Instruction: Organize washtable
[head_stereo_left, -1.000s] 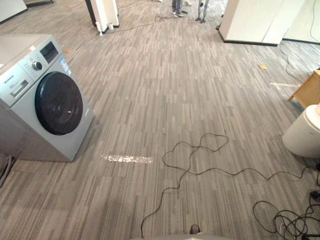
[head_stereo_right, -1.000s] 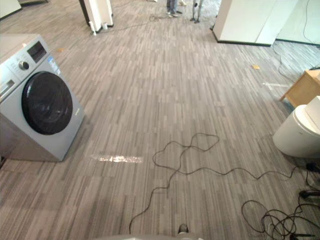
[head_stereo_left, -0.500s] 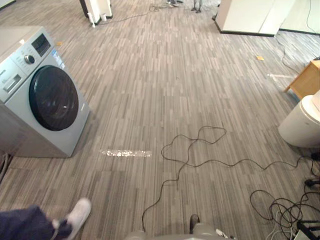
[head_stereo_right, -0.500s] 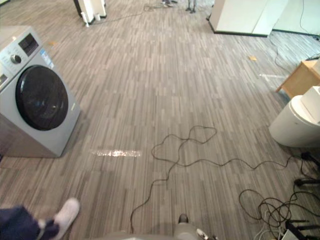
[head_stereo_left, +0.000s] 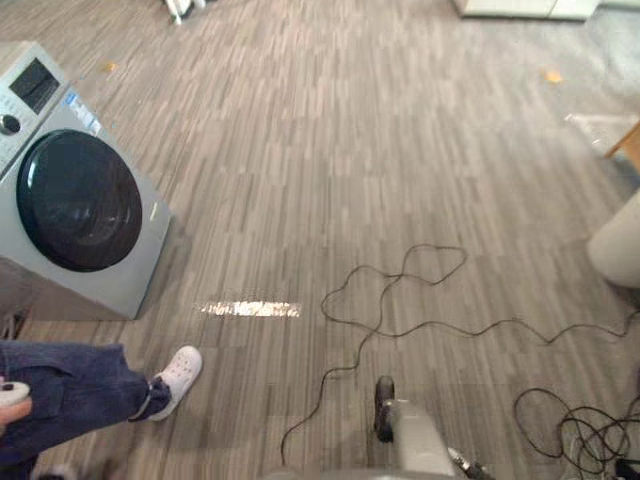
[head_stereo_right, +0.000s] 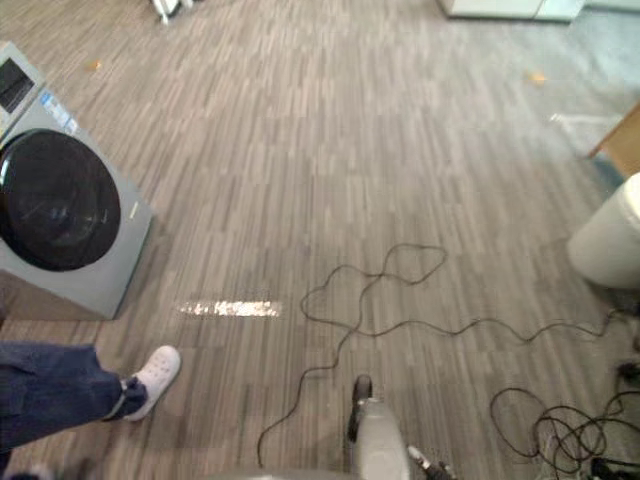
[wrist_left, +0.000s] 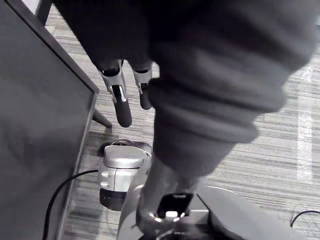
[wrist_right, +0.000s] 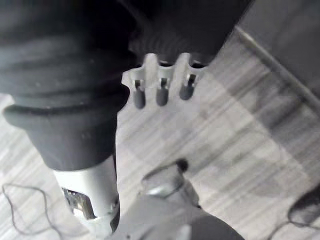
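Note:
My left hand (wrist_left: 121, 102) hangs at my side above the grey striped carpet, its fingers straight and holding nothing. A dark flat panel (wrist_left: 40, 130) stands close beside it. My right hand (wrist_right: 161, 90) also hangs over the carpet, fingers relaxed and empty. In the eye views a grey front-loading washing machine (head_stereo_left: 75, 190) with a dark round door stands at the left.
A person's leg in blue trousers with a white shoe (head_stereo_left: 176, 376) stands at the lower left. A white rounded bin (head_stereo_right: 608, 240) and a wooden furniture corner (head_stereo_right: 625, 148) are at the right edge. A shiny tape strip (head_stereo_left: 250, 309) lies on the carpet.
The camera has tipped downward, so the whole floor view shifted. The person's leg has come further into the lower left.

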